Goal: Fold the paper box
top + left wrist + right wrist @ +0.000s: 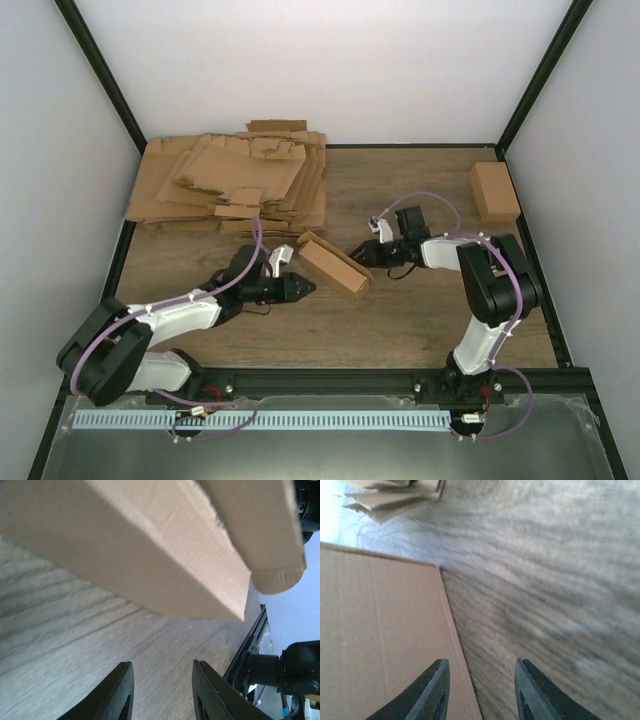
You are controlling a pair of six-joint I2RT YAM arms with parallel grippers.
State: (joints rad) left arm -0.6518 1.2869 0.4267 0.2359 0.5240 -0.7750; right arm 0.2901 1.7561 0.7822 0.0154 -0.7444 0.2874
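Note:
The paper box (333, 265), a small brown cardboard carton, lies slanted on the wooden table between my two grippers. My left gripper (305, 288) sits just left of its near end, open and empty. In the left wrist view the box (150, 545) fills the top, with a rounded flap at upper right, and the gripper (162, 663) shows bare table between its fingers. My right gripper (358, 250) is at the box's right side, open. The right wrist view has the box's flat face (380, 630) on the left, under the left finger of the gripper (482, 660).
A thick heap of flat brown cardboard sheets (235, 185) lies at the back left, its edge showing in the right wrist view (395, 492). A small closed carton (494, 190) stands at the back right. A black frame rail (330, 380) runs along the near edge.

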